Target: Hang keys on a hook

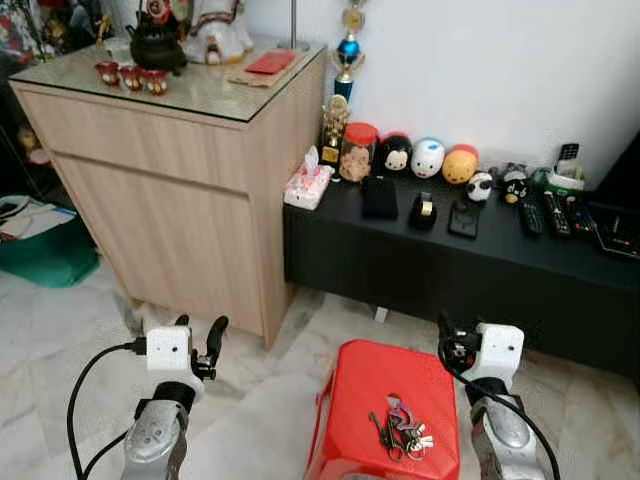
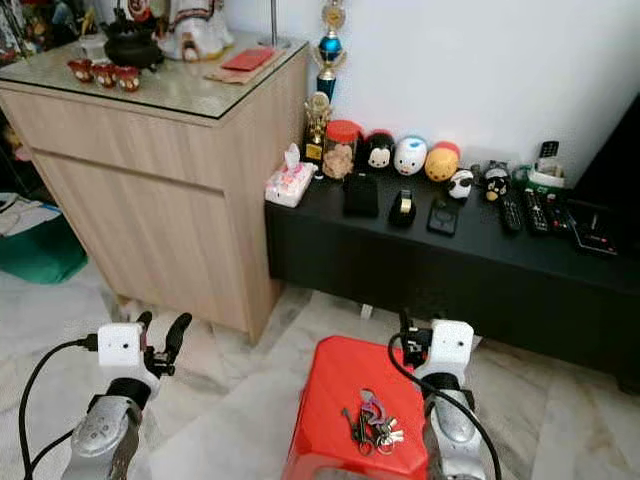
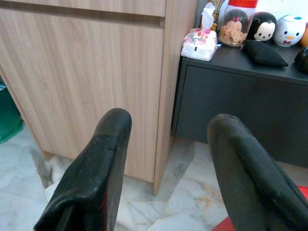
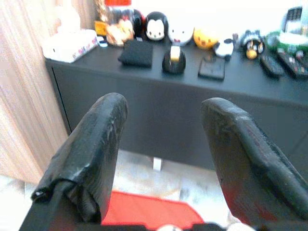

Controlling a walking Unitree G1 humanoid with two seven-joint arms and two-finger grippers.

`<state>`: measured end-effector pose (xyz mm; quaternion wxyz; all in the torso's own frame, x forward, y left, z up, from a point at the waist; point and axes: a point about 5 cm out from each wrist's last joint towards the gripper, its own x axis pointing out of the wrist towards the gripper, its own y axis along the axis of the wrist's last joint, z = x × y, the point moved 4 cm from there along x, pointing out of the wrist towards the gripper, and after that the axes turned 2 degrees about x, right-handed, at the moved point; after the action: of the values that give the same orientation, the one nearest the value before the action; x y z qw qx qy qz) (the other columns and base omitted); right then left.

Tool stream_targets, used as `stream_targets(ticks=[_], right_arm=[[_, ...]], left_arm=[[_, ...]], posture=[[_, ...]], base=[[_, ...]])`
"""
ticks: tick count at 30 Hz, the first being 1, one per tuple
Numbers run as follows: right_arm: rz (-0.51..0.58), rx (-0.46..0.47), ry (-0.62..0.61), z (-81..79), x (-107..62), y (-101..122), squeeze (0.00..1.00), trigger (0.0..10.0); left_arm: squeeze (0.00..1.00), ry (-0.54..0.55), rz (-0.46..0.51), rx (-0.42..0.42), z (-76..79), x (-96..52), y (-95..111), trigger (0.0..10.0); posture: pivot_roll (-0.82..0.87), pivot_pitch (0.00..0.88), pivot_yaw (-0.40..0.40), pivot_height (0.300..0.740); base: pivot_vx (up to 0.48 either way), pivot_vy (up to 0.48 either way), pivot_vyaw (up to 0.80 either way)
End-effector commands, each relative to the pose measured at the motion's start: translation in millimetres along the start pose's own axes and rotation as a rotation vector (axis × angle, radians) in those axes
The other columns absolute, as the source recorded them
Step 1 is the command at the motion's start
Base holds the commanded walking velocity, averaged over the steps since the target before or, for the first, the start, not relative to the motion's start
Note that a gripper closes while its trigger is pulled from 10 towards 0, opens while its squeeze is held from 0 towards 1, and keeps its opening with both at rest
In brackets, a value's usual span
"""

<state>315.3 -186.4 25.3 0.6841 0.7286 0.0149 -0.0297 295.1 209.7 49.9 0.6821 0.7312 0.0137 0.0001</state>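
On the red stool [image 1: 385, 405], the keys [image 1: 400, 428] are seen lying ungrasped. Both the left claw [image 3: 166, 168] and right claw [image 4: 166, 159] are held released, so pickup and hanging are judged outstanding.

I see the bunch of metal keys [image 1: 400, 430] on the red plastic stool [image 1: 365, 395], before the long black low bench [image 1: 450, 265]; the tall light-wood cabinet [image 1: 170, 190] stands left.
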Motion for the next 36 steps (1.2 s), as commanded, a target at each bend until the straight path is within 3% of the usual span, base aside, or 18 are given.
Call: stream_targets(ticks=[1,5,10,15,21,25,36], right_arm=[[0.042,-0.015,0.018,-3.5,0.1,9,0.0,10.0],[0.067,-0.033,0.063,-11.7,-3.1,14,0.0,10.0],[0.093,-0.065,0.104,-19.4,-9.0,20,0.0,10.0],[0.104,-0.019,0.097,-22.2,-8.4,30,0.0,10.0],[0.078,-0.005,0.077,-24.6,-13.7,24,0.0,10.0],[0.075,-0.012,0.086,-24.2,-17.0,25,0.0,10.0],[-0.006,-0.027,0.033,-12.4,-18.3,14,0.0,10.0]], left_arm=[[0.0,0.011,0.026,-0.008,-0.7,-2.0,7,10.0],[0.0,0.012,0.05,-0.026,-1.0,-4.1,15,10.0],[0.0,-0.065,0.052,-0.013,6.6,-5.1,17,10.0],[0.0,-0.021,0.063,-0.035,-1.3,-14.9,21,10.0],[0.0,0.027,0.087,-0.034,-6.5,-13.0,27,10.0],[0.0,0.044,0.094,-0.044,-9.9,-11.7,29,10.0],[0.0,-0.014,0.085,-0.019,0.8,-10.8,29,10.0]], posture=[[0.0,0.0,-0.049,0.715],[0.0,0.0,-0.037,0.715],[-0.01,0.0,-0.028,0.715],[0.01,0.0,-0.041,0.715],[0.03,0.0,-0.06,0.715],[0.02,0.0,-0.058,0.715],[0.02,0.0,-0.061,0.71]], base=[[0.0,0.0,0.0],[0.0,0.0,0.0],[0.0,0.0,0.0],[0.0,0.0,0.0],[0.0,0.0,0.0],[0.0,0.0,0.0],[0.0,0.0,0.0]])
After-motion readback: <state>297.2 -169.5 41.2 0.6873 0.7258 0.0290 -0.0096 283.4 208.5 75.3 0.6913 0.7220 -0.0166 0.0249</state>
